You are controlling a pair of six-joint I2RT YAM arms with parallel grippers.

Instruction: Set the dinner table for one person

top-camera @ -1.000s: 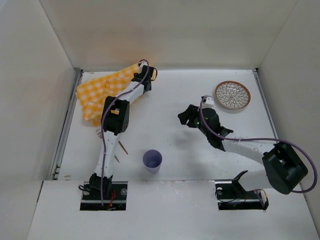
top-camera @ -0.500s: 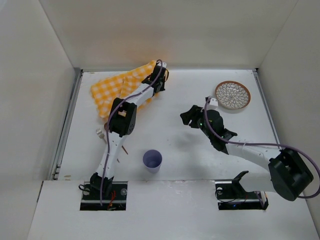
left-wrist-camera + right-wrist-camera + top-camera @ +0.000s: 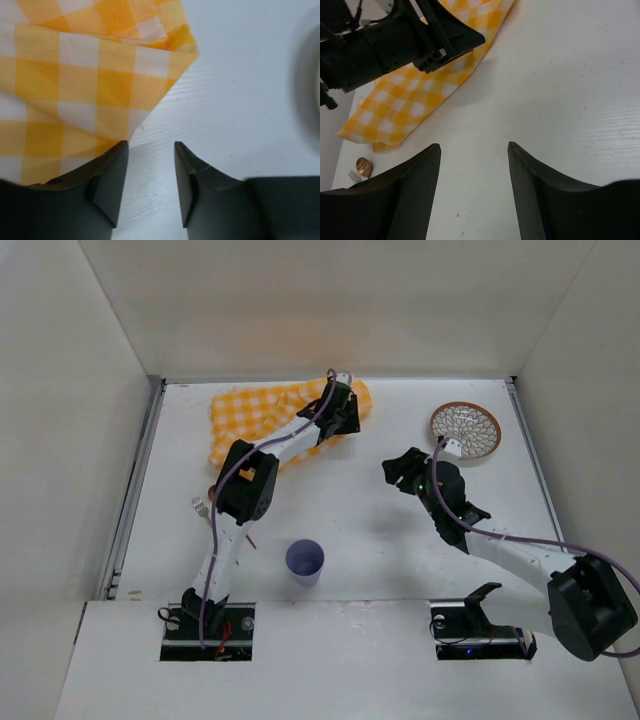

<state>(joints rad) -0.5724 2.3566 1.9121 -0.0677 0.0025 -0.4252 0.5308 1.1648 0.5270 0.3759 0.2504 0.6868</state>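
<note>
The yellow-and-white checked cloth lies rumpled at the back of the white dinner table. My left gripper is at the cloth's right end. In the left wrist view this gripper is open, with bare table between the jaws and the cloth against the outside of the left finger. My right gripper is open and empty over mid-table, as the right wrist view shows. A patterned plate sits at the back right. A lavender cup stands near the front.
A fork and a copper spoon lie left of the left arm, and a thin wooden stick lies close by. White walls enclose the table on three sides. The left arm reaches over the cloth.
The left gripper has swept right along the back of the table, and the cloth has shifted right with it. The right gripper has moved a little right, toward the plate.
</note>
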